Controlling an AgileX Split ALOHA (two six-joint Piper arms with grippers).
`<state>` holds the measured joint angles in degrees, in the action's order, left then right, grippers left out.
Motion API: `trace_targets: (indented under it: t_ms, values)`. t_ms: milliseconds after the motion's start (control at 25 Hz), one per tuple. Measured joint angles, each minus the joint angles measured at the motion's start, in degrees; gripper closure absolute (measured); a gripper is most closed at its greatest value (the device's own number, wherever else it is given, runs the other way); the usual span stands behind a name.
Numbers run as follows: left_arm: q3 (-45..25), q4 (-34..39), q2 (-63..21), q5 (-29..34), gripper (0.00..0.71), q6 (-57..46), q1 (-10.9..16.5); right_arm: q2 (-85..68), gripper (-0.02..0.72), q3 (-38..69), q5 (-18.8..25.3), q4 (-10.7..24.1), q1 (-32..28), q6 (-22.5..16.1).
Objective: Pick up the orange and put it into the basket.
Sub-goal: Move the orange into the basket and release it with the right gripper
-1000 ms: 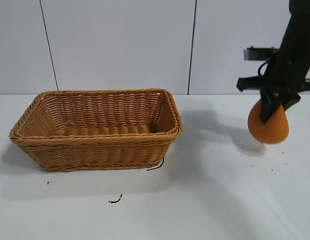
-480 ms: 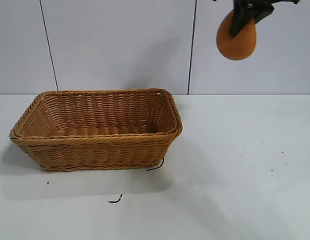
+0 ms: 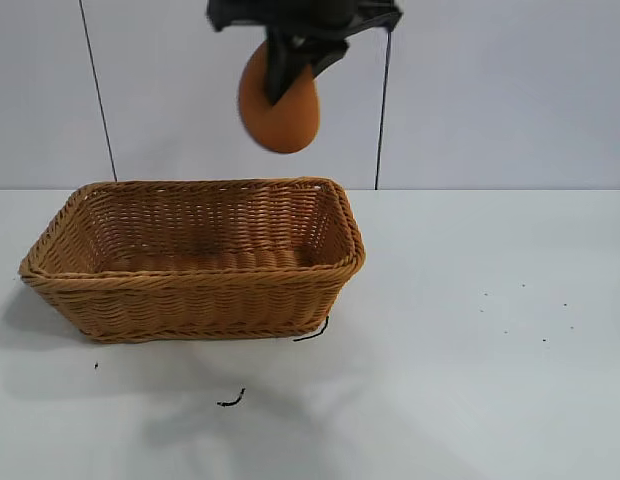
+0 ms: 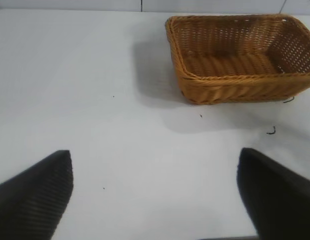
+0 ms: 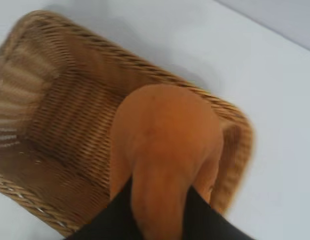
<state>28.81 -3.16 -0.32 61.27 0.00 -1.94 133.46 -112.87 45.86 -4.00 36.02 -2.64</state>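
Note:
My right gripper [image 3: 286, 78] is shut on the orange [image 3: 280, 108], a dull-orange lump, and holds it high in the air above the back right part of the basket [image 3: 50, 268]. In the right wrist view the orange [image 5: 165, 145] is pinched between the black fingers [image 5: 115, 217] with the tan wicker basket [image 5: 42, 30] below it. My left gripper [image 4: 155, 192] is open and empty over bare table, well apart from the basket [image 4: 181, 65] in its view. The left arm does not show in the exterior view.
Two small dark scraps lie on the white table, one at the basket's front right corner [image 3: 312, 331] and one in front of it [image 3: 230, 400]. A grey panelled wall stands behind the table.
My right gripper has lifted the orange off the table at the right and carried it up and to the left, to a spot above the basket. The basket has not moved.

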Motion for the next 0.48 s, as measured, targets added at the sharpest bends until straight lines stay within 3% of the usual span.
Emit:
trace_targets:
  t_ms: [280,360,480]
  values:
    - [0.00,0.00,0.00,0.00,0.071,0.00,0.00,2.37,0.625,-0.96,0.76,-0.27,0.00,-0.81]
    - [0.00,0.00,0.00,0.00,0.071,0.00,0.00,2.37,0.512,-2.39,2.21,-0.27,0.00,-0.86]
    - [0.00,0.00,0.00,0.00,0.071,0.00,0.00,2.37,0.196,-5.87,4.83,-0.27,0.00,-0.86]
